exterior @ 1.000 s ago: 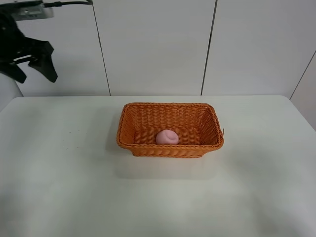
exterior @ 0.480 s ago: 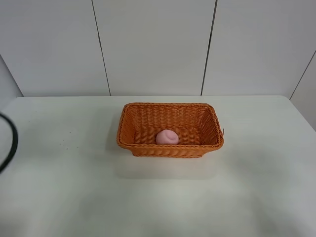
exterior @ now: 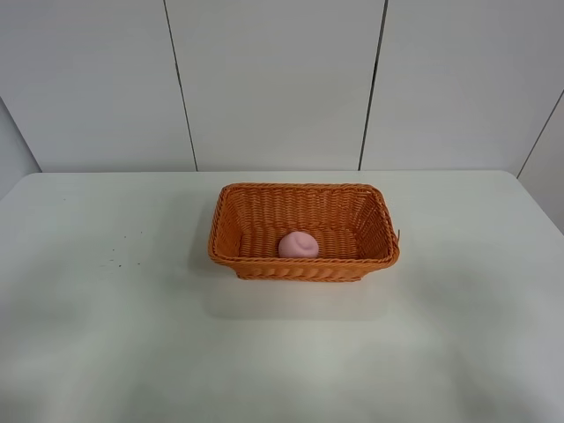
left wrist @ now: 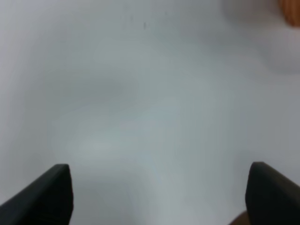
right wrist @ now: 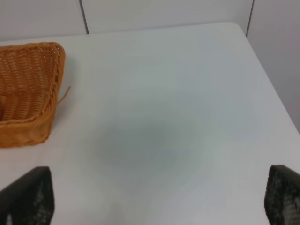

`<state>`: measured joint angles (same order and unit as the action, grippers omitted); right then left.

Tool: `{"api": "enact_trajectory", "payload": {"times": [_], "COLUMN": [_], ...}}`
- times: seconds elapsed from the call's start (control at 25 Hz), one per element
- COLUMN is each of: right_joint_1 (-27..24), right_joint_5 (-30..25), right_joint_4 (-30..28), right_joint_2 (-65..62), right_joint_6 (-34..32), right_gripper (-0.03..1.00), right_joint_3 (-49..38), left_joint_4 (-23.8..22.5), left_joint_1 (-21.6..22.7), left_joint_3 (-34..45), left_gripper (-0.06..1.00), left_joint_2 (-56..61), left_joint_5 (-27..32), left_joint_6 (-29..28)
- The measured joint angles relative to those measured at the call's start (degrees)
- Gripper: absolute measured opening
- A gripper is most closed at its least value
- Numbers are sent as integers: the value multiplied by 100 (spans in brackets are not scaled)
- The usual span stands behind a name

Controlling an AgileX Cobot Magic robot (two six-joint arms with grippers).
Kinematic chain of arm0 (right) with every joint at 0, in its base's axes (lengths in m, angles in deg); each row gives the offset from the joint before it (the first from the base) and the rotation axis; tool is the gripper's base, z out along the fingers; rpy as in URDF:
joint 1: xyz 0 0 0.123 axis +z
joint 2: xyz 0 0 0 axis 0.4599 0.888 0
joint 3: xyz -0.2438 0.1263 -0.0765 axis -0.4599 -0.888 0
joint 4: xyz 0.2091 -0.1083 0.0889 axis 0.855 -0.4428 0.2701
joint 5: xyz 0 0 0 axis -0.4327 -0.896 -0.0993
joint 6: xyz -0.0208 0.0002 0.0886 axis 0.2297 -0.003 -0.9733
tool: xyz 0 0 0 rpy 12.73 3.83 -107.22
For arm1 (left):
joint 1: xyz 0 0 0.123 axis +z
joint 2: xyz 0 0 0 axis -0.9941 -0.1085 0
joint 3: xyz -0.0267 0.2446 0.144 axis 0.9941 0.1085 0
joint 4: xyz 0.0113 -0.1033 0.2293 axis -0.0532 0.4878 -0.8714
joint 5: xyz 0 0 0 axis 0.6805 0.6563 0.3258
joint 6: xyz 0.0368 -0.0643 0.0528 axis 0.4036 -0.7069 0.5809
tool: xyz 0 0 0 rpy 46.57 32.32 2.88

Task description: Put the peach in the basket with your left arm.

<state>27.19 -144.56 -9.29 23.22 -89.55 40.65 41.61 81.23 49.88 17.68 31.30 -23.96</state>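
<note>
The pale pink peach (exterior: pixel 298 245) lies inside the orange wicker basket (exterior: pixel 304 196) at the middle of the white table, near its front wall. Neither arm shows in the exterior high view. In the left wrist view my left gripper (left wrist: pixel 158 192) is open and empty over bare table, its two dark fingertips (left wrist: pixel 44 197) wide apart; an orange blur of the basket (left wrist: pixel 291 10) sits at the frame's corner. In the right wrist view my right gripper (right wrist: pixel 157 201) is open and empty, with the basket's end (right wrist: pixel 28 93) off to one side.
The white table (exterior: pixel 106 335) ends at a panelled wall at the back. A few small dark specks (exterior: pixel 119 251) lie on the table left of the basket. The table's right edge and corner show in the right wrist view (right wrist: pixel 262 61).
The left arm, raised at the upper left one second ago, has drawn back out of the exterior high view; only a cable loop showed half a second ago. The peach and basket have not moved.
</note>
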Motion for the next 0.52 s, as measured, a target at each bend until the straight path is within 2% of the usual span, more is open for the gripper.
{"api": "enact_trajectory", "payload": {"times": [0.16, 0.52], "right_joint_1": [0, 0], "right_joint_5": [0, 0], "right_joint_4": [0, 0], "right_joint_2": [0, 0], "right_joint_6": [0, 0], "right_gripper": [69, 69], "right_joint_3": [0, 0], "left_joint_4": [-32, -80], "left_joint_1": [0, 0], "left_joint_3": [0, 0], "left_gripper": [85, 85], "left_joint_2": [484, 528], "left_joint_5": [0, 0], "left_joint_6": [0, -37]}}
